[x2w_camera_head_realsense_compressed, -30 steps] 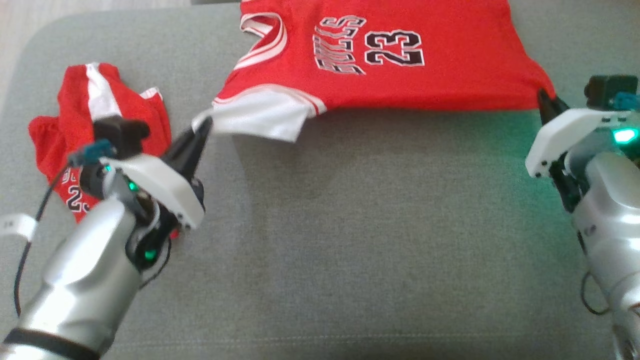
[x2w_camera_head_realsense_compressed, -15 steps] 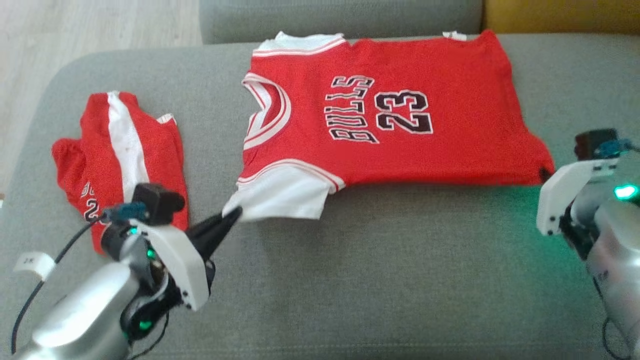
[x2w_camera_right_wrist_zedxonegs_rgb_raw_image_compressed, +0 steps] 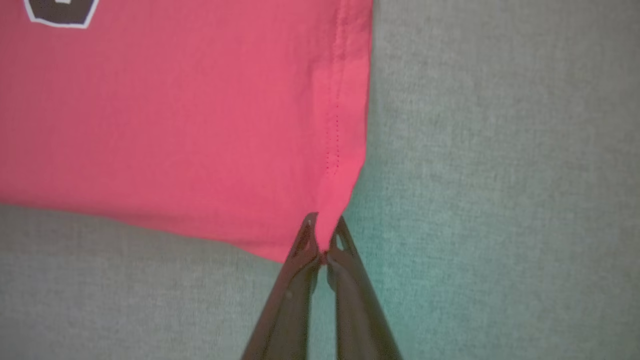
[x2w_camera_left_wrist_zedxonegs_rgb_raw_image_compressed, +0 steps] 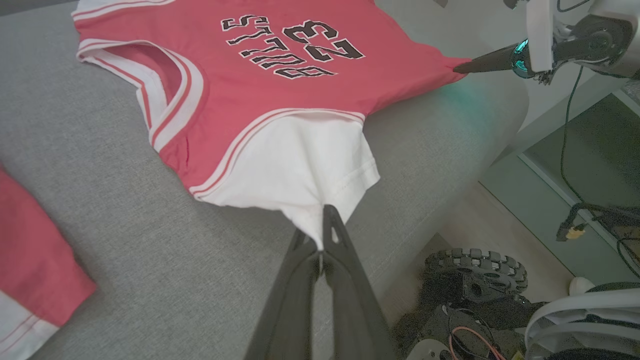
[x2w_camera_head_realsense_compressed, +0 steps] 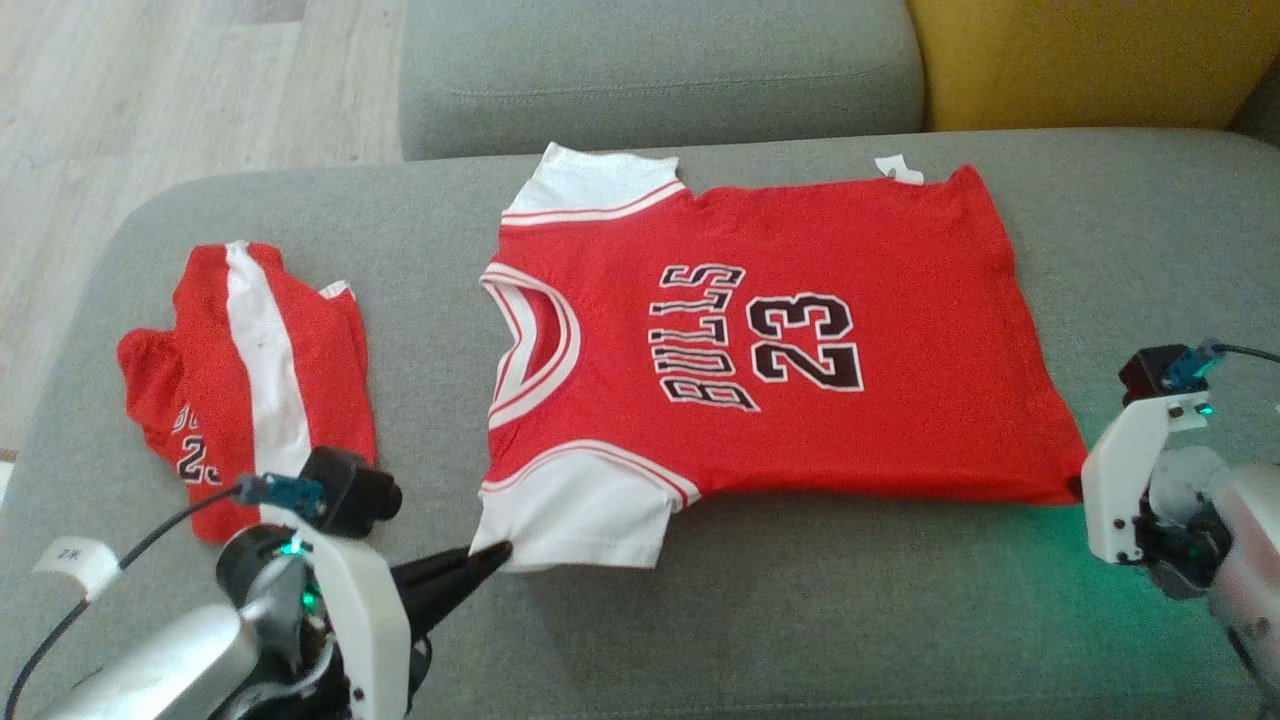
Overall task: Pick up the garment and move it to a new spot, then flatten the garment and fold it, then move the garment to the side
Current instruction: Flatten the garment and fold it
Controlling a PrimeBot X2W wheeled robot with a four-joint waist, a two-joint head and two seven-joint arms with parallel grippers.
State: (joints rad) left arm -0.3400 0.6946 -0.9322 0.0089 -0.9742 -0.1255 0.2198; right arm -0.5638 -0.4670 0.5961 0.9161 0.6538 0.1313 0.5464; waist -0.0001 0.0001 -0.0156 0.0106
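Garment [x2w_camera_head_realsense_compressed: 780,330] (a red short-sleeved jersey with white sleeves and a black 23 on the chest) lies spread face up on the grey sofa seat [x2w_camera_head_realsense_compressed: 800,620], collar toward the robot's left and hem toward its right, mostly flat. The left hand [x2w_camera_head_realsense_compressed: 497,552] has its 2 dark fingers pressed together on the corner of the near white sleeve [x2w_camera_head_realsense_compressed: 575,515], and the cloth puckers into a small peak where it is pinched. The right hand [x2w_camera_head_realsense_compressed: 1079,488] is likewise closed, nipping the near corner of the red hem [x2w_camera_right_wrist_zedxonegs_rgb_raw_image_compressed: 350,125], which draws to a point between the fingers. Held at these 2 corners, the near edge runs fairly straight between them. I judge the fabric to be light, thin and limp: it will not hold any shape by itself, will drape and crease wherever unsupported, and may slide a little on the woven upholstery when dragged. Corners and seamed edges look like the best holds, since the stitching gives the fingers something thicker to bite. A second red piece [x2w_camera_head_realsense_compressed: 250,380] lies bunched, apart to the left on the same seat.
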